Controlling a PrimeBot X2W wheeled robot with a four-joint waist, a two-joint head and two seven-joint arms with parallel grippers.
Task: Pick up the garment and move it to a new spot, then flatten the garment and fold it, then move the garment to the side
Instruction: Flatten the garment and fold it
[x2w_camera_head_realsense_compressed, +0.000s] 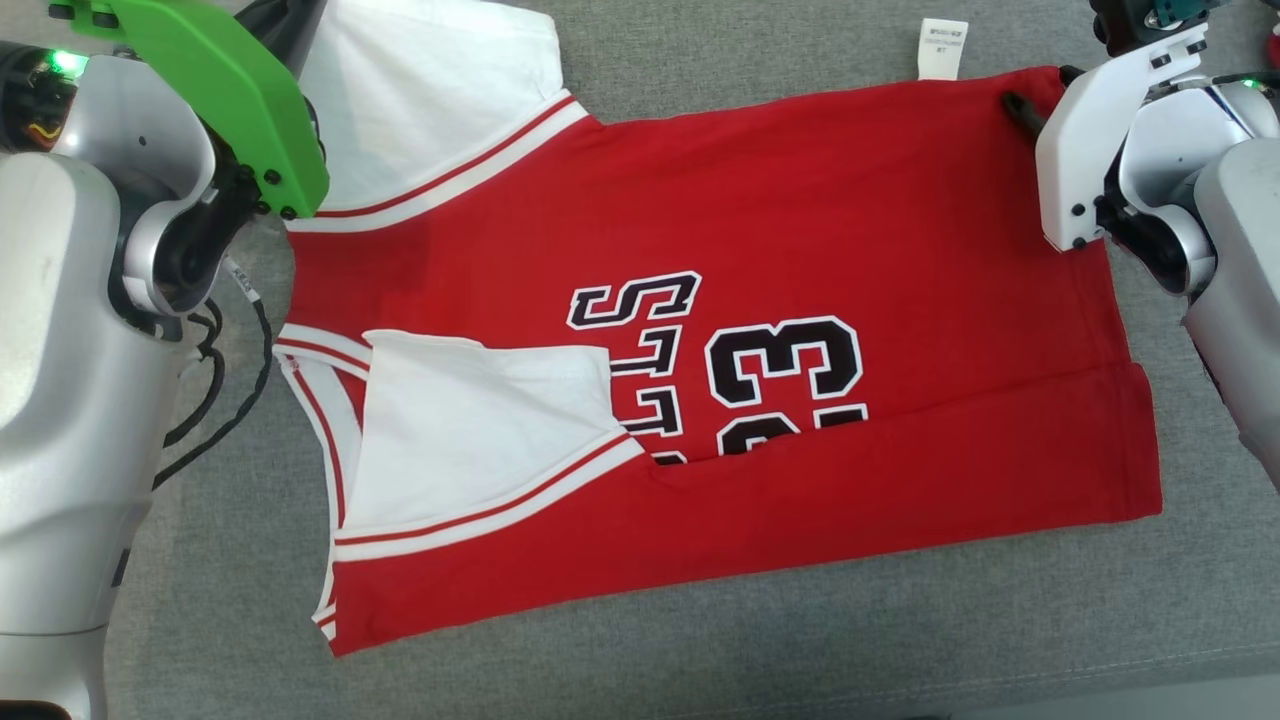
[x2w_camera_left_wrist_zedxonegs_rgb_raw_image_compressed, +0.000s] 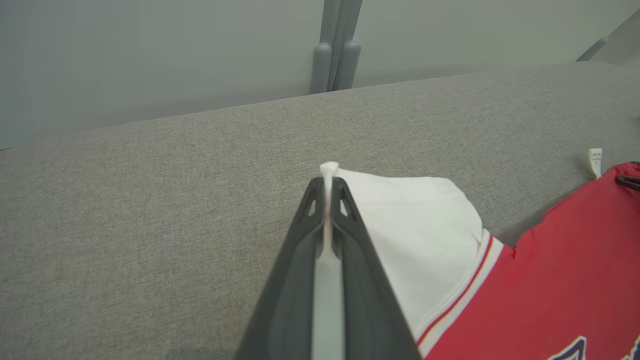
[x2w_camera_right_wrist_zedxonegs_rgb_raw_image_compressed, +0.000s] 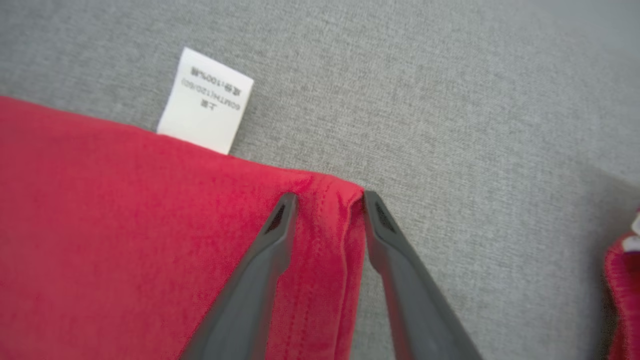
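Red jersey (x2w_camera_head_realsense_compressed: 800, 250) lies flattened mid-surface on the grey fabric top (x2w_camera_head_realsense_compressed: 700, 660), its near long edge seemingly folded over already; the far fold and the move aside remain. The left gripper (x2w_camera_left_wrist_zedxonegs_rgb_raw_image_compressed: 328, 185) pinches the white sleeve (x2w_camera_left_wrist_zedxonegs_rgb_raw_image_compressed: 415, 225); the right gripper (x2w_camera_right_wrist_zedxonegs_rgb_raw_image_compressed: 329, 197) straddles the far hem corner (x2w_camera_right_wrist_zedxonegs_rgb_raw_image_compressed: 345, 192), jaws apart. Legible: "LLS", "23"; care tag (x2w_camera_right_wrist_zedxonegs_rgb_raw_image_compressed: 206, 100) blurred.

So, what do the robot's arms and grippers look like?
Both arms are rounded and silver-grey. The left arm has a green cover, a green light and black cables; the right arm a white cover. The left gripper and right gripper have long, dark grey, tapering fingers with slots near the tips.
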